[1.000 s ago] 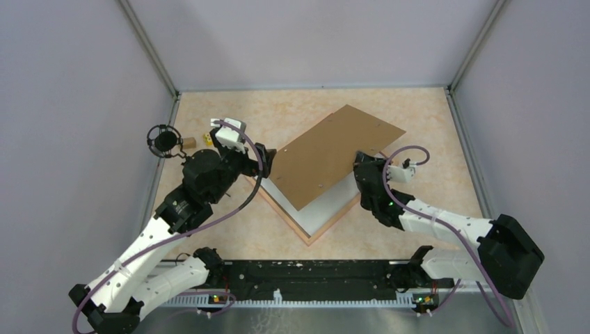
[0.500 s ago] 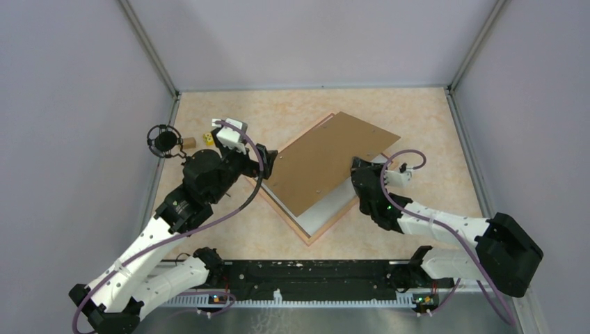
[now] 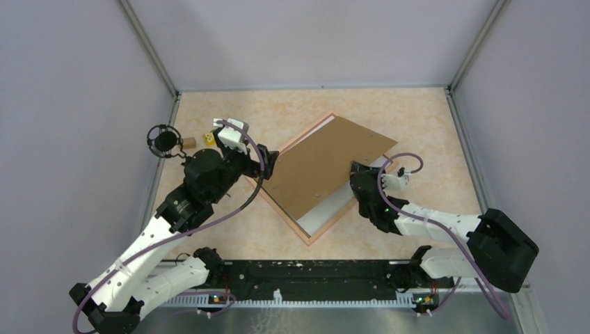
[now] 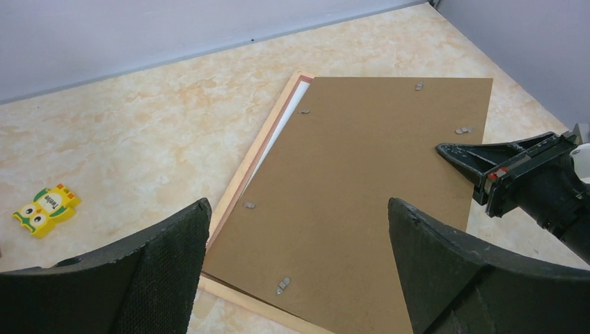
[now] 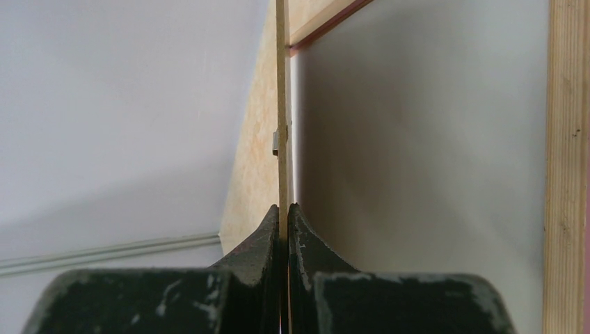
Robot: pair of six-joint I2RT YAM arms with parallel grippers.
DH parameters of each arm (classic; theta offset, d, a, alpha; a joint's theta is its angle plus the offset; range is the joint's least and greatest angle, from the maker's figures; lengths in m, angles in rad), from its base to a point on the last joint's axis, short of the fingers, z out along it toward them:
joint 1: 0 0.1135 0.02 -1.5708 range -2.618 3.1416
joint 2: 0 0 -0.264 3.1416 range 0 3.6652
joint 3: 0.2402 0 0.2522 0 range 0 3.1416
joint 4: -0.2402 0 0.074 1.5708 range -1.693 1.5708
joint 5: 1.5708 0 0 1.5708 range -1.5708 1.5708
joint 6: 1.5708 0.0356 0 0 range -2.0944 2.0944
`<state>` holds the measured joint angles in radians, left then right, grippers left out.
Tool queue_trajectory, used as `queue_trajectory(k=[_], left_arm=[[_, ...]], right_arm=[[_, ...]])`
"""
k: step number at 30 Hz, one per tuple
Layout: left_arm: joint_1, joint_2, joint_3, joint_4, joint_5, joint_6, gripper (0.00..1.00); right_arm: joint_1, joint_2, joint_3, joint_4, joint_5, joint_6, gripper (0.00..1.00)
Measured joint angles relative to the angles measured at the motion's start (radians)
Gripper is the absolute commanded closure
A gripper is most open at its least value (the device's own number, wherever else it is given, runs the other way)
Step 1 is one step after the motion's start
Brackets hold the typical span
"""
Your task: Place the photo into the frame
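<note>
Right claw (image 3: pixel 358 170) is pinched tight on the edge of the flat brown cardboard backing board (image 3: pixel 327 163), which stretches away from it over the thin salmon-pink rectangular frame (image 3: pixel 286 218) lying on the table (image 3: pixel 229 229). The large flexible photo print (image 3: pixel 332 207), white back up, sits in the frame just under that claw, though I can't tell if it's fully seated. Left claw (image 4: pixel 298 209) hangs wide apart, gripping nothing, with the frame's corner right below its tips.

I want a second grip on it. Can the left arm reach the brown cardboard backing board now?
Probably yes: the left gripper hangs with jaws open well above the near edge of the flat brown cardboard backing board, nothing between them. The right gripper pinches the far side, out of the way.
</note>
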<state>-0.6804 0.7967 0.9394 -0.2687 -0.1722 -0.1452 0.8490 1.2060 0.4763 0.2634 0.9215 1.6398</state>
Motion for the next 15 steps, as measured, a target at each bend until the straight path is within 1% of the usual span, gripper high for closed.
queue_trajectory(k=[9, 10, 12, 15], left_arm=[[0.000, 0.000, 0.000, 0.000, 0.000, -0.004, 0.01], [0.000, 0.000, 0.000, 0.000, 0.000, -0.005, 0.01], [0.000, 0.000, 0.000, 0.000, 0.000, -0.006, 0.01], [0.000, 0.000, 0.000, 0.000, 0.000, -0.007, 0.01]], right_arm=[[0.000, 0.039, 0.000, 0.041, -0.008, 0.009, 0.99], [0.000, 0.042, 0.000, 0.043, -0.009, 0.012, 0.93], [0.000, 0.050, 0.000, 0.043, -0.010, 0.018, 0.74], [0.000, 0.058, 0.003, 0.042, -0.013, 0.026, 0.58]])
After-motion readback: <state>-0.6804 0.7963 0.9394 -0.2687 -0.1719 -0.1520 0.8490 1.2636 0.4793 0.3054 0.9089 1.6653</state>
